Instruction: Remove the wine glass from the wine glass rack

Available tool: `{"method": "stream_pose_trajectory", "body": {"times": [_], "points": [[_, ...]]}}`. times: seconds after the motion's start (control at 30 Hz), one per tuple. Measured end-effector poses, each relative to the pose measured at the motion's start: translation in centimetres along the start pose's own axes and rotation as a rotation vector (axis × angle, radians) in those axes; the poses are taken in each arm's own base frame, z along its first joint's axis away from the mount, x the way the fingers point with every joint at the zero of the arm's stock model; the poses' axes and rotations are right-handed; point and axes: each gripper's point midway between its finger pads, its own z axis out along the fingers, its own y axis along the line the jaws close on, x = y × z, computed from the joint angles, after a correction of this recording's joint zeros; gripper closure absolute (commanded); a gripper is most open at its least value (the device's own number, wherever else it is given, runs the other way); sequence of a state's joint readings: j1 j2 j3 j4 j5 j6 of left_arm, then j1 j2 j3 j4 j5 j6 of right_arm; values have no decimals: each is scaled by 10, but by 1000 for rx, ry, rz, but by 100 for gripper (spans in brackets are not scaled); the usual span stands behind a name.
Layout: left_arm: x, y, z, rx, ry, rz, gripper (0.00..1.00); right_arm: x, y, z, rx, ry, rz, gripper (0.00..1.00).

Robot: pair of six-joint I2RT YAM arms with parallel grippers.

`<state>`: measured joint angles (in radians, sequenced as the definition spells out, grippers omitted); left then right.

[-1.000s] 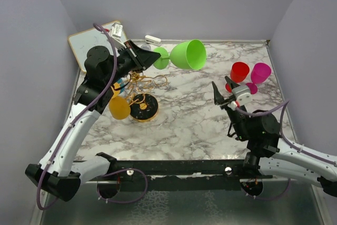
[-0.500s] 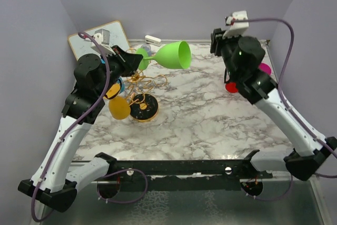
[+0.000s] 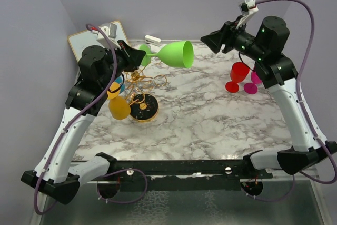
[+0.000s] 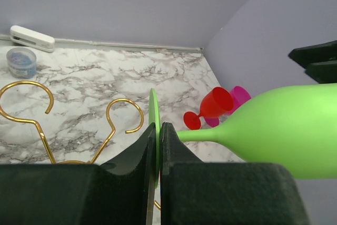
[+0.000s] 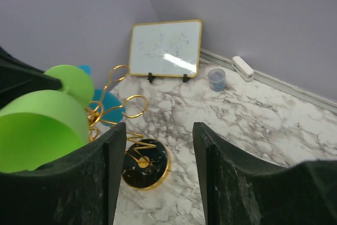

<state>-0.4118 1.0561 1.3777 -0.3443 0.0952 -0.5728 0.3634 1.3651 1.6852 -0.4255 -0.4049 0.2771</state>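
Note:
My left gripper (image 3: 138,56) is shut on the thin foot (image 4: 154,110) of a green wine glass (image 3: 176,54), held sideways in the air with its bowl (image 4: 295,130) pointing right, clear of the hooks. Below it stands the gold wire wine glass rack (image 3: 143,84) on its round black base (image 5: 146,170). A yellow glass (image 3: 119,107) and a blue one (image 3: 120,84) still hang there. My right gripper (image 3: 208,40) is raised high and open, empty, just right of the green bowl (image 5: 37,130).
A red glass (image 3: 238,73) and a magenta glass (image 3: 251,88) stand at the right of the marble table (image 3: 210,119). A small whiteboard (image 3: 80,43) leans at the back left. A white stapler-like thing (image 3: 152,39) and a small blue cup (image 5: 216,79) sit by the back wall.
My right arm has risen from already high over the table to a little higher at the back right, and its open jaws now point left at the green bowl. The left gripper shifted slightly, still gripping the glass.

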Motion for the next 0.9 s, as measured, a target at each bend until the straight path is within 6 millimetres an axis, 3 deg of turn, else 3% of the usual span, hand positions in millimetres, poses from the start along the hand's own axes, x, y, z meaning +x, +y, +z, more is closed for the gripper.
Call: {"method": "stream_pose_trajectory", "body": {"times": [0.17,0.37,0.9], "points": [[8,-1,7,18,34,5,100,-26,38,-27,-138,-58,12,44],[8,-8,8,59,39,6,100,-30,69,-37,-302,-54,12,44],[7,-18,19,111,47,-4,100,-7,78,-36,-398,17,45,50]]}}
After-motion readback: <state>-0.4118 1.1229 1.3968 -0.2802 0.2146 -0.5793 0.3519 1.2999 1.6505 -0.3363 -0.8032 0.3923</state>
